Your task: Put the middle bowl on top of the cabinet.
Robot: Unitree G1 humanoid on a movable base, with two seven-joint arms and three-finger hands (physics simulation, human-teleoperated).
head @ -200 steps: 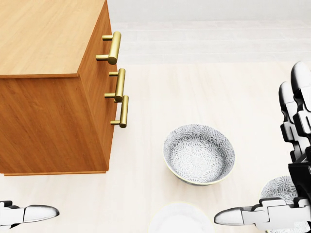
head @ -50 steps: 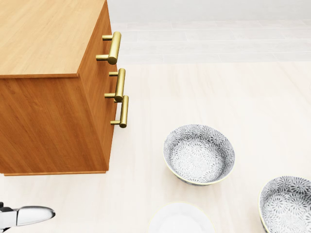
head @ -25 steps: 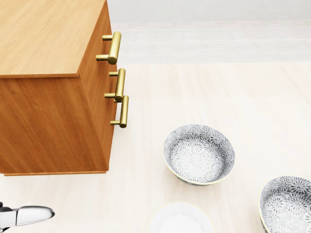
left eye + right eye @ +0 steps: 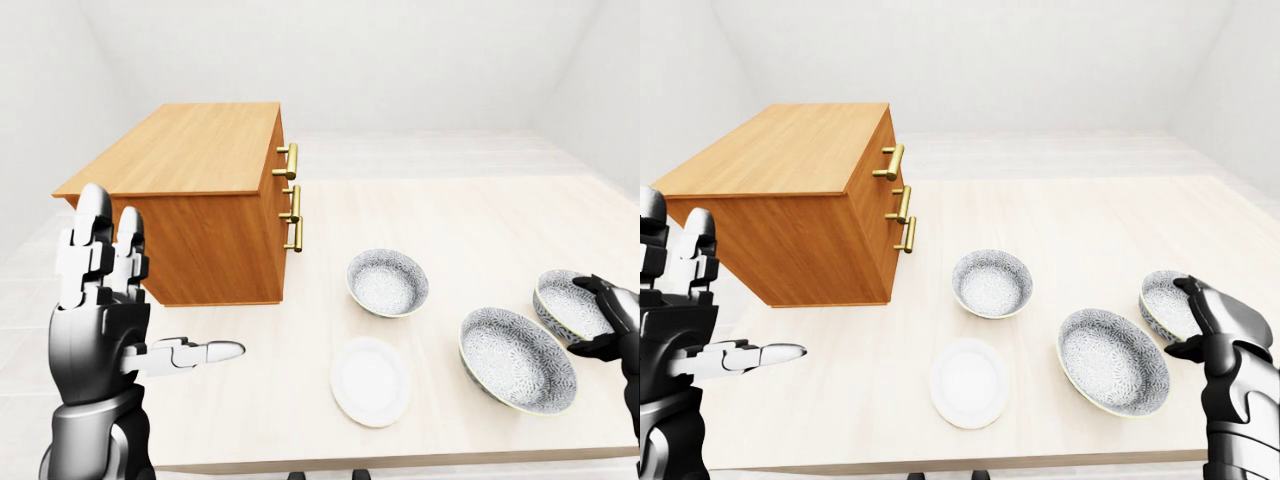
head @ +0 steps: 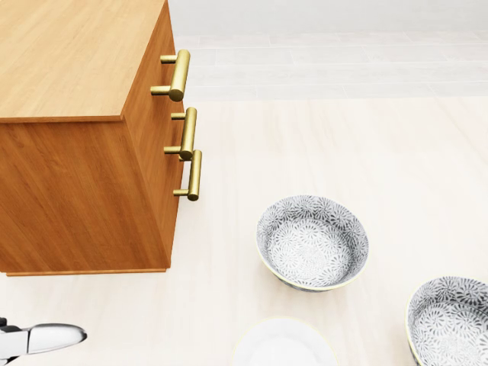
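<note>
The middle bowl (image 4: 1112,362) looks like stiff, breakable ceramic, best pinched at its rim; left hand (image 4: 100,320) spread empty, right hand (image 4: 1225,335) curled, grip unclear.

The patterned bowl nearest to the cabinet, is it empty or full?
Empty. The head view looks down into the bowl, and its patterned inside shows bare to the bottom, nothing in it.

Colour and pattern record: warm wood, pale table, grey-printed crockery.

Cabinet (image 4: 200,150): orange-brown wood grain; handles (image 4: 290,161) brass-gold. Table (image 4: 480,220): pale cream, faint grain. Leftmost bowl (image 4: 388,282), large bowl (image 4: 517,358) and rightmost bowl (image 4: 566,303) in the left-eye view: dense grey floral print on white, pale yellow rims. Plate (image 4: 370,380): plain white. Left hand (image 4: 100,320): white finger segments over glossy dark grey. Right hand (image 4: 1220,325): glossy grey to black.
</note>
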